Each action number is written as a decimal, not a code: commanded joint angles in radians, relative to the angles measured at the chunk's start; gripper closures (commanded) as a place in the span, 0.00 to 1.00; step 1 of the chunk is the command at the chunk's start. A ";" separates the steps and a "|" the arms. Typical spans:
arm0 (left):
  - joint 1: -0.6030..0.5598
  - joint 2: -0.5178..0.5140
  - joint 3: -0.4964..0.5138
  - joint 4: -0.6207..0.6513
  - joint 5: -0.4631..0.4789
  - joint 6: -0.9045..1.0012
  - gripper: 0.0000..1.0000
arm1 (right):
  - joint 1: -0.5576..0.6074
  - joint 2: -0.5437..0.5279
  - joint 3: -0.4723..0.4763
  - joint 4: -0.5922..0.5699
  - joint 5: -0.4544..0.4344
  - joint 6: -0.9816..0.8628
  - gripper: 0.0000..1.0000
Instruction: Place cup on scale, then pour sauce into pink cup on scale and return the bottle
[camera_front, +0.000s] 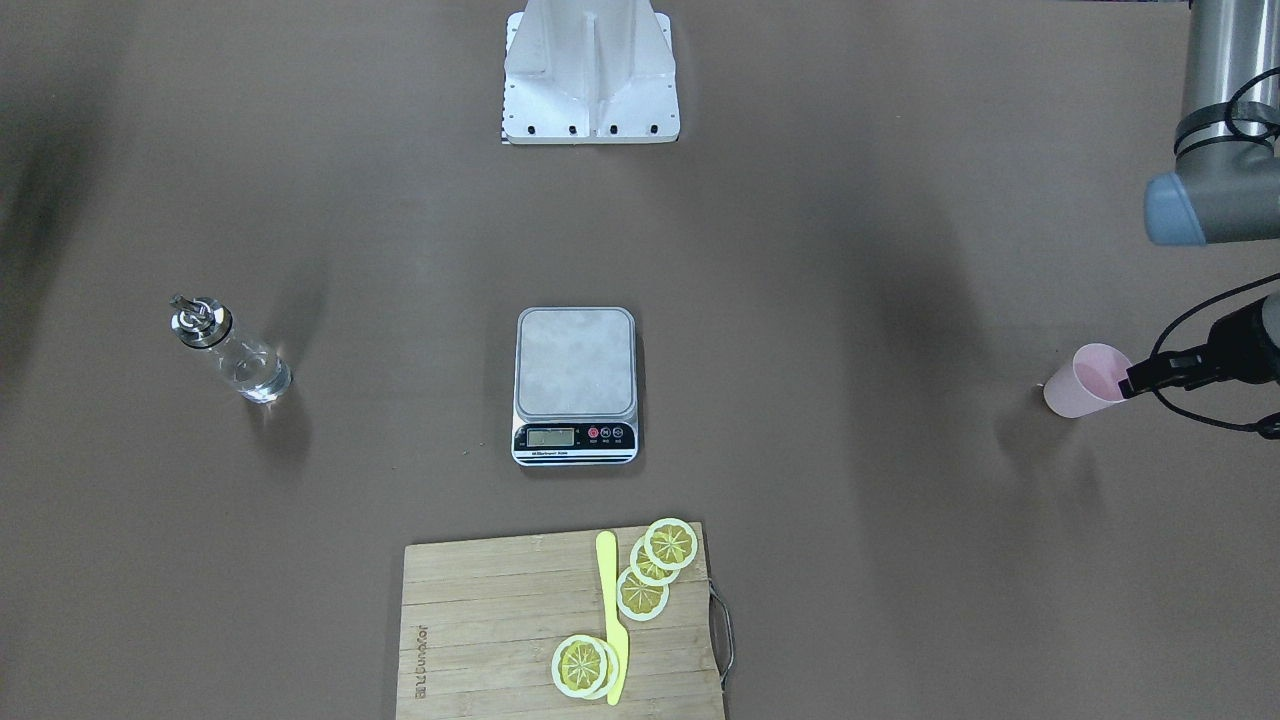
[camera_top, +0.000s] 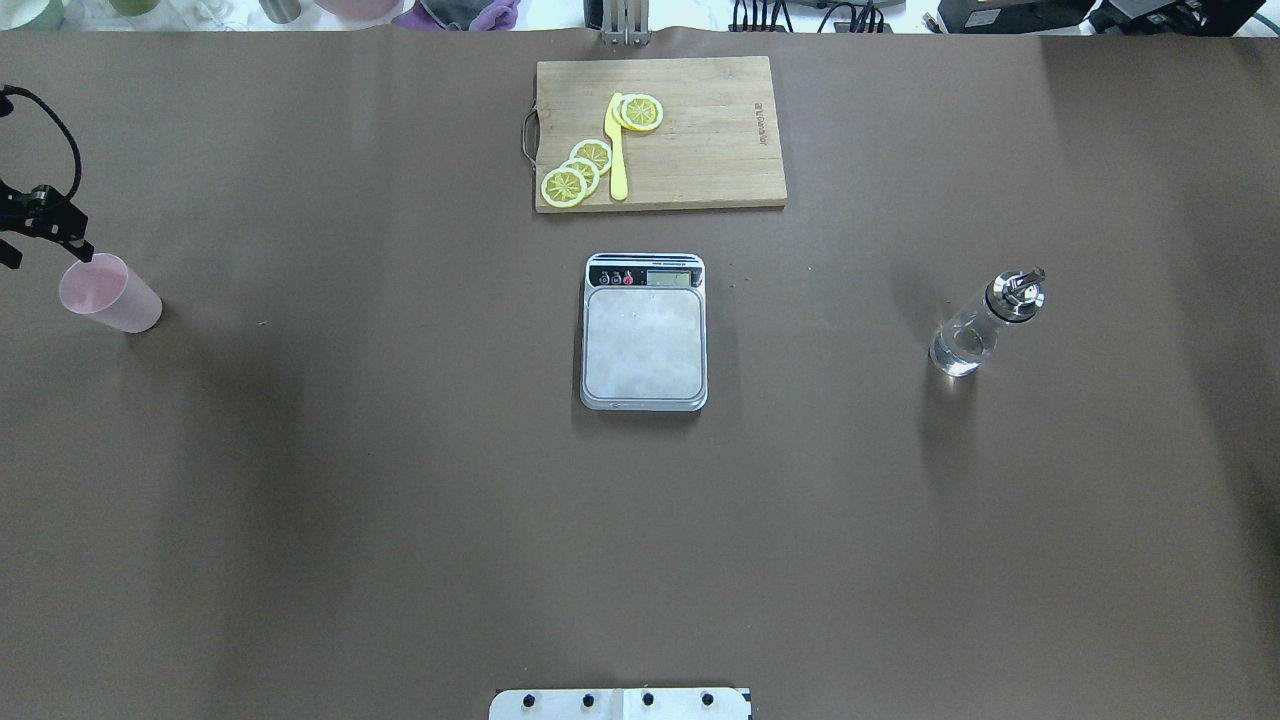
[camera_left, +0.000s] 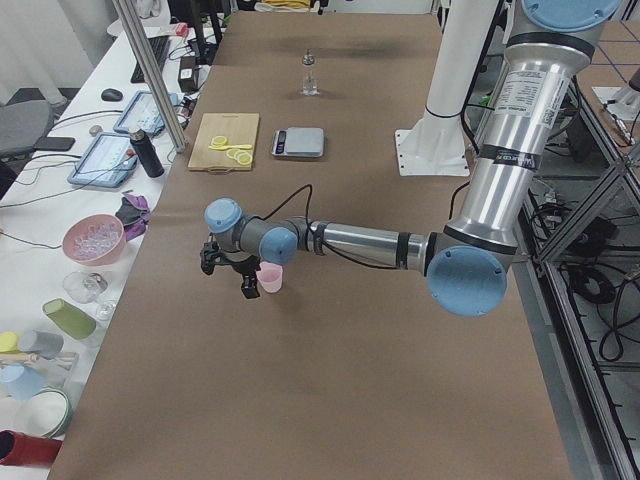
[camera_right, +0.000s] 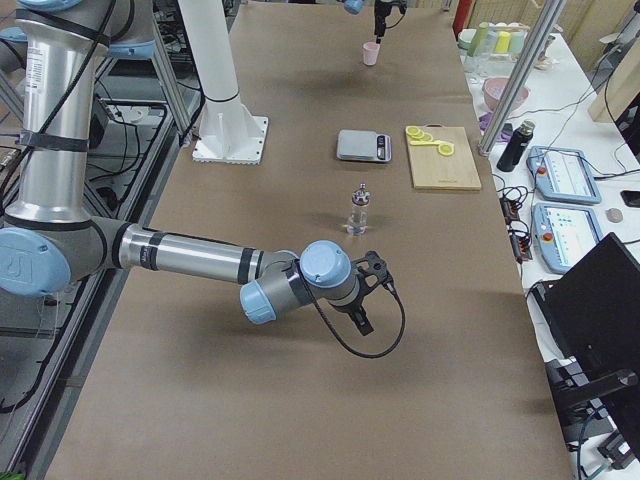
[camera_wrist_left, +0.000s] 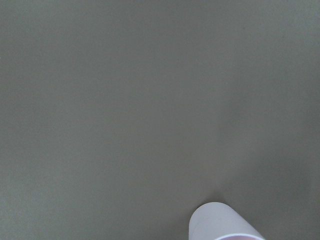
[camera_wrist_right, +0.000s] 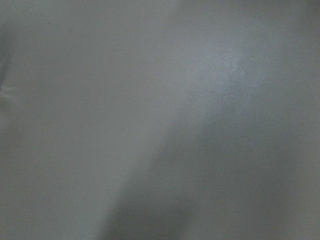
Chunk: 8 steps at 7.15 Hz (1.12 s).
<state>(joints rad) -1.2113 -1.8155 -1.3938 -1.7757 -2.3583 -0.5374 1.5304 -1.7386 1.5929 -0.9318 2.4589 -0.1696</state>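
Overhead exterior: at 9 o'clock the left gripper is seen spread, one finger over the cup rim; the right gripper's state cannot be told.

Pale pink tapered plastic cup; brushed-steel rectangular scale, black front strip; clear glass bottle, silver spout; yellow white-rimmed lemon slices.

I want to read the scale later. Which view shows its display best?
The exterior front-facing view: the scale is central and its display faces that camera upright. Overhead shows the display upside down. Both side views show the scale small and far. The wrist views miss it.
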 joint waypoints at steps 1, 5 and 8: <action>0.026 0.005 -0.019 -0.004 0.001 -0.024 0.16 | -0.038 0.011 -0.122 0.252 0.043 -0.051 0.00; 0.027 0.064 -0.019 -0.083 -0.001 -0.013 0.40 | -0.046 0.094 -0.321 0.533 0.260 -0.042 0.00; 0.027 0.065 -0.030 -0.079 -0.003 -0.019 0.57 | -0.059 0.154 -0.315 0.550 0.296 -0.025 0.00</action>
<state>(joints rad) -1.1843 -1.7510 -1.4168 -1.8565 -2.3606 -0.5529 1.4801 -1.6113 1.2760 -0.3873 2.7463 -0.2049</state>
